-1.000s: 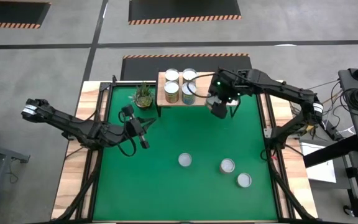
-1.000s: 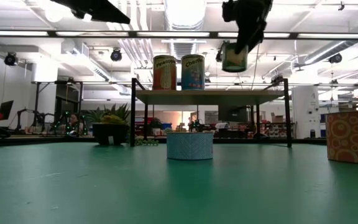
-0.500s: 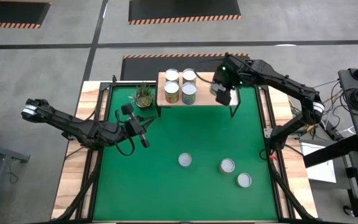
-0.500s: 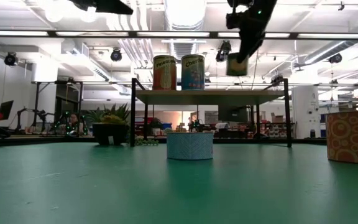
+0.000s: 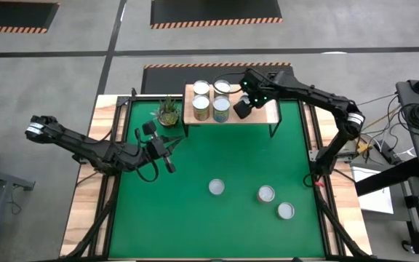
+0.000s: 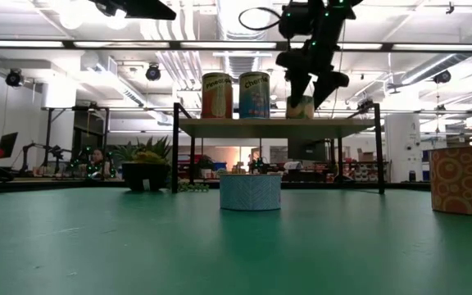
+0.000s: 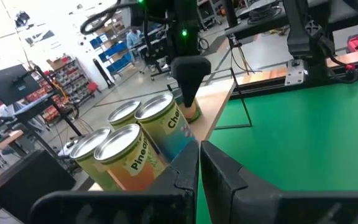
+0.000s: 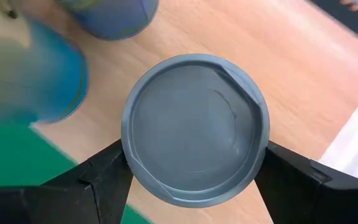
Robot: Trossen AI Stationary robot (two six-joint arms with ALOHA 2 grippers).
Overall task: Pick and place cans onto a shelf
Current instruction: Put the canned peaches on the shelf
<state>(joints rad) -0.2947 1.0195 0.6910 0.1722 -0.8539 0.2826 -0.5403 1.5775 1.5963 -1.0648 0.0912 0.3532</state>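
Note:
The pale wood shelf (image 5: 257, 115) stands at the mat's far edge with several labelled cans (image 5: 201, 108) upright on its left half. My right gripper (image 5: 242, 108) is shut on a further can (image 6: 301, 106), right of those cans, over the shelf board. This can's grey round top (image 8: 194, 127) fills the right wrist view. Three more cans (image 5: 266, 193) stand on the green mat near its front right. My left gripper (image 5: 167, 161) is shut on nothing, held above the mat's left part. My right gripper pinches the can's side wall just under its top rim (image 8: 129, 163), one finger (image 8: 101, 177) on each opposite side. The fingers come from above, slanting down. The can is upright with its bottom at the shelf board's level; whether it rests there I cannot tell.
A small potted plant (image 5: 168, 110) stands left of the shelf. The shelf's right half (image 5: 264, 109) is bare wood. The shelf's thin black legs (image 6: 379, 156) rise from the mat. In the low view a patterned can (image 6: 250, 191) stands mid-mat.
My right gripper has carried the can from above the mat before the shelf's right part toward the far edge, then left toward the cans on the shelf. It has sunk and rolled about its own axis. The can has come down from well above the board to board level.

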